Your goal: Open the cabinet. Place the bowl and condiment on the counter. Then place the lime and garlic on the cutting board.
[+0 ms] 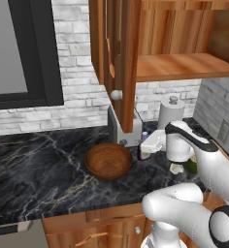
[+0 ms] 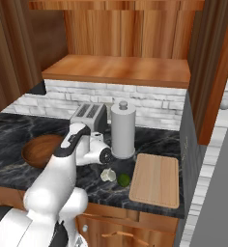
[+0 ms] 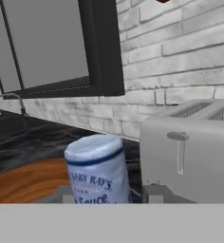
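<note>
The cabinet (image 1: 119,48) hangs open, its shelf (image 2: 116,70) bare. On the counter (image 1: 39,160) sits the wooden bowl (image 1: 108,161) (image 2: 41,150) (image 3: 23,182). My gripper (image 1: 146,147) (image 3: 107,197) is low beside the toaster, right of the bowl, shut on the condiment (image 1: 144,138) (image 3: 97,171), a blue-capped bottle with a pale label. Whether the bottle touches the counter I cannot tell. The garlic (image 1: 176,168) (image 2: 106,174) and the lime (image 1: 191,167) (image 2: 123,180) lie side by side near the counter's front edge, just left of the cutting board (image 2: 155,179).
A silver toaster (image 1: 121,128) (image 2: 89,115) (image 3: 190,147) stands against the brick wall, close to the bottle. A paper-towel roll (image 1: 171,114) (image 2: 123,129) stands to its right. The open cabinet door hangs above the toaster. A dark window is on the left.
</note>
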Available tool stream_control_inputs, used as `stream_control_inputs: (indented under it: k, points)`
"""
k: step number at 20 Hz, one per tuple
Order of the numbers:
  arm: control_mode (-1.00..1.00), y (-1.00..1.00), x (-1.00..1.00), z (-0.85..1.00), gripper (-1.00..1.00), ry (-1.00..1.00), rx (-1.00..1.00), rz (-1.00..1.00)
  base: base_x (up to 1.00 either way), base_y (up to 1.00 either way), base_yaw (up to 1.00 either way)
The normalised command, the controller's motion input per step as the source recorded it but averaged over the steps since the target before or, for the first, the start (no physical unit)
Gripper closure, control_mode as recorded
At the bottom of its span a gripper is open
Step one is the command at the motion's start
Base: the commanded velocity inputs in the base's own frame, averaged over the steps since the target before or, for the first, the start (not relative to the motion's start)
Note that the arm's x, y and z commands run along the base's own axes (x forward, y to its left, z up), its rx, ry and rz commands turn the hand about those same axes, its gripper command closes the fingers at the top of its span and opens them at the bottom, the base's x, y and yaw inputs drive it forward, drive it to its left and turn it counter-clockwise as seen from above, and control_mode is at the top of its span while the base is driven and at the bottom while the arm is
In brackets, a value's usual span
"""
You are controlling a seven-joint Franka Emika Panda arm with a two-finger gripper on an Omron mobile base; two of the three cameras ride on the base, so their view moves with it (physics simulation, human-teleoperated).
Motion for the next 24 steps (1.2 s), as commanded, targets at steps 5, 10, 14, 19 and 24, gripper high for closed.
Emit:
stream_control_inputs:
  k: [5,10,14,19,24]
  points:
    - [-1.0,0.06,0.16,-0.35,1.0,-0.05,0.01,0.0,0.0,0.0,0.0]
    - [-1.0,0.0,0.22,-0.37,1.0,-0.06,0.0,0.0,0.0,0.0,0.0]
    - [-1.0,0.0,0.21,-0.29,1.0,-0.03,0.0,0.0,0.0,0.0,0.0]
    - [-1.0,0.0,0.2,-0.27,1.0,-0.01,0.0,0.0,0.0,0.0,0.0]
    - [-1.0,0.01,0.15,-0.15,1.0,-0.01,0.0,0.0,0.0,0.0,0.0]
